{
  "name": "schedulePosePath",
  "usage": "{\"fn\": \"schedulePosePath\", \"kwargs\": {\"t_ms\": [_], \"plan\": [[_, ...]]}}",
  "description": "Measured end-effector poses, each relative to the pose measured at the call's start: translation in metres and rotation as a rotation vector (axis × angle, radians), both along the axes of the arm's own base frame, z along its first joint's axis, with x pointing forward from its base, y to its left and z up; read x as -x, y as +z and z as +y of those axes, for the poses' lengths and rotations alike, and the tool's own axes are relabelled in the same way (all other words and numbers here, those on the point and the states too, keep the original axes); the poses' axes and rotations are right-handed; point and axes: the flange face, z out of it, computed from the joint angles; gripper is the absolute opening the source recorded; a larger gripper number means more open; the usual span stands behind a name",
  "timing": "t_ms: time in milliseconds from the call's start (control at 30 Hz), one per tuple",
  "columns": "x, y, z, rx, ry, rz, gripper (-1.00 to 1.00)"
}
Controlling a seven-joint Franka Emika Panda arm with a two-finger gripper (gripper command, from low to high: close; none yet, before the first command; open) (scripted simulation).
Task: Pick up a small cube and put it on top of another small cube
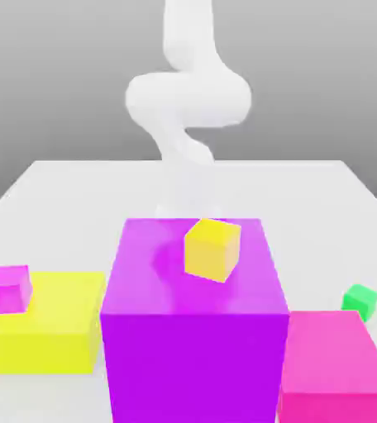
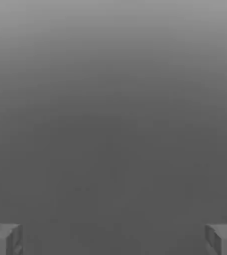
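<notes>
A small yellow cube [image 1: 212, 249] sits tilted on top of a big purple cube [image 1: 193, 330] in the middle of the exterior view. A small magenta cube [image 1: 7, 288] rests on a large yellow block [image 1: 51, 330] at the exterior view's left. A small green cube [image 1: 360, 300] lies on the white table [image 1: 307, 190] at the right. In the hand view my gripper [image 2: 113, 239] is open, its two grey fingertips [image 2: 3, 239] far apart with nothing between them and only plain grey beyond. The white arm [image 1: 188, 99] rises behind the purple cube.
A large pink cube [image 1: 336, 368] stands at the exterior view's lower right, beside the purple cube. The three big blocks crowd the table's near side.
</notes>
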Motion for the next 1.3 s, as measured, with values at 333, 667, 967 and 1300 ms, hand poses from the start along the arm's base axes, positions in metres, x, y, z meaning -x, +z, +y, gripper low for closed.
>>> {"fn": "schedulePosePath", "kwargs": {"t_ms": [333, 667, 967, 1300], "plan": [[-0.106, -0.113, -0.079, -0.083, -0.235, 0.217, 0.0], [-0.157, -0.261, -0.185, -0.185, -0.489, 0.42, 0.0], [-0.156, -0.416, -0.262, -0.285, -0.693, 0.599, 0.0], [-0.136, -0.553, -0.297, -0.339, -0.8, 0.685, -1.0]]}}
